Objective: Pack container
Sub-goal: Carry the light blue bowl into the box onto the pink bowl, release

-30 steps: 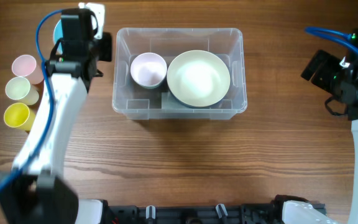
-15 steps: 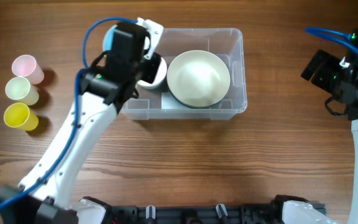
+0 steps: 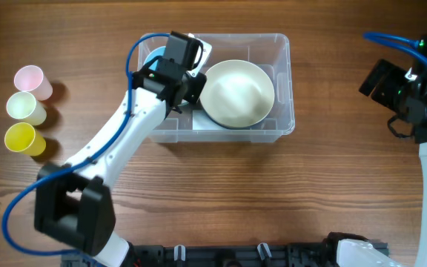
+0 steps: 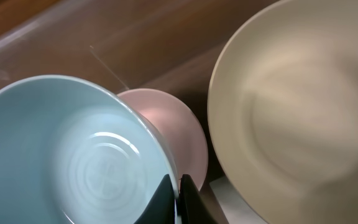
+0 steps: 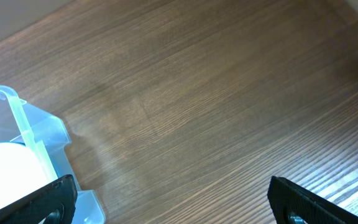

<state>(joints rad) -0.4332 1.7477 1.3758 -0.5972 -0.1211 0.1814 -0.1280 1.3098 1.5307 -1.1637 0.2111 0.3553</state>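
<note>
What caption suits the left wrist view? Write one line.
Left end effector pinching the blue bowl by its rim, pink bowl partly hidden behind it, cream bowl alongside.

Table (image 3: pixel 213 193): brown wood with clear grain lines and a low sheen.
Container (image 3: pixel 282 46): clear plastic, smooth, with slightly cloudy walls.
Blue bowl (image 4: pixel 73 162): smooth and glossy, with a bright highlight inside and faint rings at the bottom.
Pink bowl (image 4: pixel 188 134): smooth, more matt.
Cream bowl (image 4: pixel 303 118): smooth, soft sheen.
3 cups (image 3: pixel 22 106): smooth, matt look; the material cannot be told.
Left arm (image 3: pixel 124 144): smooth white shell, matt black parts.
</note>
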